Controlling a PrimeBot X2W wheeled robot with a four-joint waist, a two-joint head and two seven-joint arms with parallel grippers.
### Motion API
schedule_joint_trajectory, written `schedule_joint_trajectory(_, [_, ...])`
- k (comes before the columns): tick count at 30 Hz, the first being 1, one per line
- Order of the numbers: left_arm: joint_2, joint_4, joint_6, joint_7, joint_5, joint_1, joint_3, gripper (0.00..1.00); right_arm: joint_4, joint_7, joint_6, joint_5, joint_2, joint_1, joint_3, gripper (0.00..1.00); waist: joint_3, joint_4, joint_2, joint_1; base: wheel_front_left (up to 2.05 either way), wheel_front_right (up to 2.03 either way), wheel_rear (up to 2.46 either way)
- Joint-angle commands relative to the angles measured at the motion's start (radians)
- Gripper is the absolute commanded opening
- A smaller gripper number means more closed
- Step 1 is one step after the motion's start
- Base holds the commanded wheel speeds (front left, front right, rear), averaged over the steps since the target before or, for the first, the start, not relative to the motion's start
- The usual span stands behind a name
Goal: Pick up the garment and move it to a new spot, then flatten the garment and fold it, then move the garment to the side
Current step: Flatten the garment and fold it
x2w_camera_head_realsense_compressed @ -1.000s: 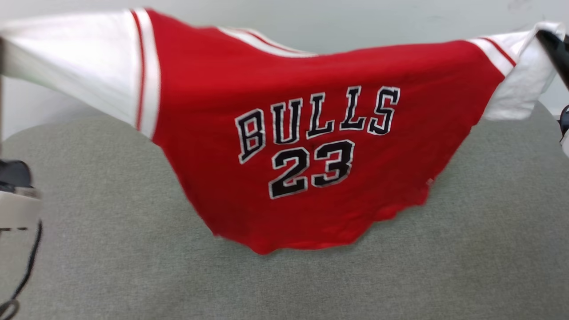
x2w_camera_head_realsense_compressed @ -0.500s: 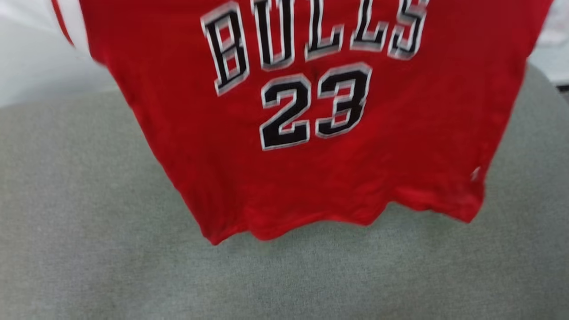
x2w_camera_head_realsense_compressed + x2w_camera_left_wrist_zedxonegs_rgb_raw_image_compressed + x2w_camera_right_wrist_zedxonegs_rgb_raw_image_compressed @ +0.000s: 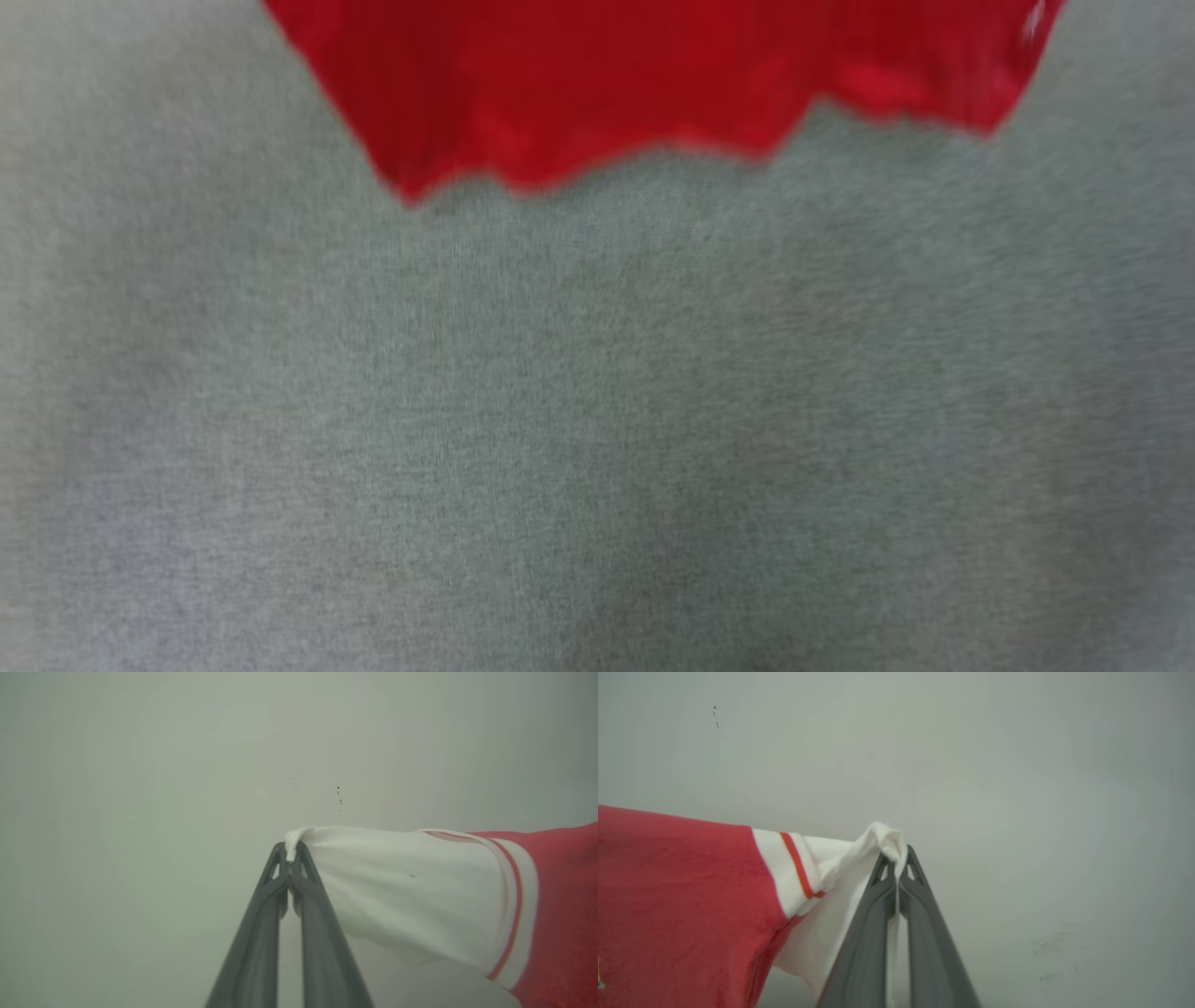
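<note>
The garment [image 3: 653, 84] is a red jersey with white sleeves, hanging in the air above the grey cloth surface. In the head view only its red lower hem shows along the top edge. In the left wrist view my left gripper [image 3: 291, 853] is shut on the tip of one white sleeve [image 3: 402, 891], which stretches right toward the red body. In the right wrist view my right gripper [image 3: 897, 857] is shut on the bunched end of the other white sleeve [image 3: 840, 868], with the red body to its left.
A grey fabric-covered surface [image 3: 597, 420] spreads below the hanging hem. A plain pale wall [image 3: 187, 765] stands behind both grippers.
The head view has swung downward, so the jersey's print has slid out of the top and the grey surface takes up most of the picture. The hem still hangs above it.
</note>
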Motion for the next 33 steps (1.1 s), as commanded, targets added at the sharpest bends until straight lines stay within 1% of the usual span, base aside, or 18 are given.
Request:
schedule_joint_trajectory(1, [-0.014,0.034,-0.008,-0.003,0.012,-0.063,-0.012,0.00,0.024,-0.012,-0.001,-0.016,0.003,-0.038,-0.001,0.00,0.087,0.024,0.0000,-0.0002,0.00,0.00,0.00])
schedule_joint_trajectory(4, [-0.066,0.142,-0.029,-0.021,0.040,-0.223,-0.060,0.00,0.088,-0.049,-0.001,-0.065,0.017,-0.134,-0.011,0.00,0.137,0.039,0.0000,-0.0002,0.00,0.00,0.00])
schedule_joint_trajectory(8, [-0.131,0.292,-0.062,-0.060,0.076,-0.383,-0.110,0.00,0.181,-0.105,-0.001,-0.122,0.046,-0.229,-0.032,0.00,0.186,0.057,0.0000,-0.0002,0.00,0.00,0.00])
schedule_joint_trajectory(10, [-0.157,0.359,-0.077,-0.082,0.087,-0.444,-0.128,0.00,0.227,-0.124,-0.002,-0.141,0.059,-0.274,-0.046,0.00,0.209,0.066,0.0000,-0.0002,0.00,0.00,0.00])
schedule_joint_trajectory(14, [-0.203,0.480,-0.107,-0.128,0.099,-0.490,-0.160,0.00,0.300,-0.161,-0.001,-0.165,0.077,-0.296,-0.053,0.00,0.239,0.079,0.0000,-0.0002,0.00,0.00,0.00])
schedule_joint_trajectory(19, [-0.243,0.590,-0.145,-0.182,0.094,-0.440,-0.200,0.00,0.371,-0.195,-0.001,-0.161,0.079,-0.246,-0.043,0.00,0.242,0.093,0.0000,-0.0002,0.00,0.00,0.00])
schedule_joint_trajectory(23, [-0.274,0.648,-0.164,-0.219,0.077,-0.348,-0.239,0.00,0.413,-0.178,-0.001,-0.128,0.051,-0.167,0.009,0.00,0.215,0.101,0.0000,-0.0002,0.00,0.00,0.00])
schedule_joint_trajectory(25, [-0.293,0.660,-0.169,-0.246,0.079,-0.291,-0.261,0.00,0.425,-0.168,-0.001,-0.094,0.044,-0.114,0.027,0.00,0.192,0.107,0.0000,-0.0002,0.00,0.00,0.00])
schedule_joint_trajectory(26, [-0.304,0.664,-0.171,-0.256,0.086,-0.254,-0.277,0.00,0.427,-0.163,-0.001,-0.080,0.039,-0.080,0.032,0.00,0.179,0.111,0.0000,-0.0002,0.00,0.00,0.00])
schedule_joint_trajectory(28, [-0.335,0.667,-0.175,-0.271,0.090,-0.170,-0.312,0.00,0.412,-0.149,-0.001,-0.060,0.017,0.002,0.083,0.00,0.146,0.121,0.0000,-0.0002,0.00,0.00,0.00])
schedule_joint_trajectory(32, [-0.375,0.648,-0.170,-0.289,0.078,-0.009,-0.346,0.00,0.368,-0.139,-0.001,0.009,-0.023,0.166,0.115,0.00,0.075,0.132,0.0000,-0.0002,0.00,0.00,0.00])
schedule_joint_trajectory(33, [-0.375,0.648,-0.170,-0.289,0.078,-0.009,-0.346,0.00,0.368,-0.139,-0.001,0.009,-0.023,0.166,0.115,0.00,0.075,0.132,0.0000,-0.0002,0.00,0.00,0.00])
